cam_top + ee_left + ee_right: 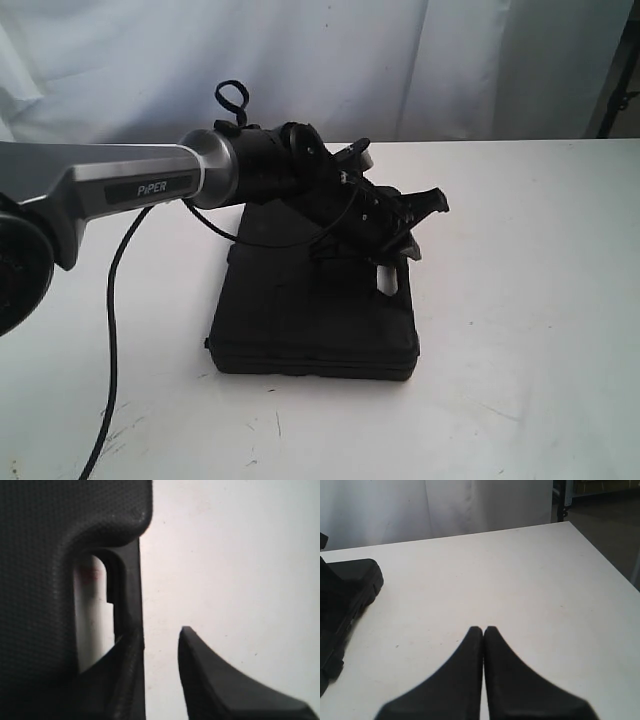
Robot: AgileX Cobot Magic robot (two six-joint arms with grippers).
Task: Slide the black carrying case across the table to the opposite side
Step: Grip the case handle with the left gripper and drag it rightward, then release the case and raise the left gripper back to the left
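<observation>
The black case (310, 310) lies flat on the white table (530, 300), with its handle slot (387, 280) on its right end. My left arm reaches over the case, and the left gripper (420, 225) hangs at that handle. In the left wrist view the left gripper (160, 632) is open: one finger (122, 675) rests against the handle bar (131, 590), while the other finger (210, 680) stands apart over the bare table. The right gripper (483, 628) is shut on nothing above the table, with the case (345, 595) off to one side.
A white curtain (400, 60) hangs behind the table. The left arm's black cable (110, 330) trails down over the table's front left. In the right wrist view the table's edge (600, 555) borders dark floor (605, 525).
</observation>
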